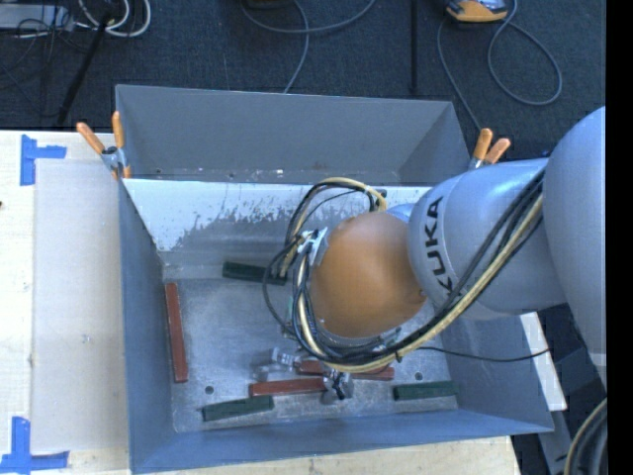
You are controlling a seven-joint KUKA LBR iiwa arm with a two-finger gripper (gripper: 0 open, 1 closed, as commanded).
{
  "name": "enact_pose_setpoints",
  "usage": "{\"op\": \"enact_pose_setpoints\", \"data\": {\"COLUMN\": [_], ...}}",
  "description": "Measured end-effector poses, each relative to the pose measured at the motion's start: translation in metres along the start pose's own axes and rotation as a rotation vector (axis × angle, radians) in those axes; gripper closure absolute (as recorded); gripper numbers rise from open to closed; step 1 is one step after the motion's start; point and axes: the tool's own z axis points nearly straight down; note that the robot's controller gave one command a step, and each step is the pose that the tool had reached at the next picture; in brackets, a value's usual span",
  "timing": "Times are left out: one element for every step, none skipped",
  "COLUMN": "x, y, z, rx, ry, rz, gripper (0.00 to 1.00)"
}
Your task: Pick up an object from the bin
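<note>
A red stick [285, 388] lay flat on the bin [297, 146] floor, one end right at the hand [338, 386], which sat low over it. How far open the hand was could not be told. A second red stick [371, 371] lay just behind the hand. A green stick [237, 409] lay further to the hand's left in the view.

The arm [514, 236] is smooth, rounded silver-grey metal with black KUKA lettering [435, 246]. Just above the small dark gripper [337, 385] sits a glossy orange dome cover [361, 277], ringed by looping black and pale yellow cables [318, 198].
</note>
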Motion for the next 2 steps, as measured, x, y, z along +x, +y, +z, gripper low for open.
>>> {"op": "enact_pose_setpoints", "data": {"x": [0.031,0.062], "y": [-0.064,-0.013], "z": [-0.001,0.0], "rx": [0.006,-0.004], "ry": [0.001,0.003], "rz": [0.012,0.005], "gripper": [0.0,0.0]}}
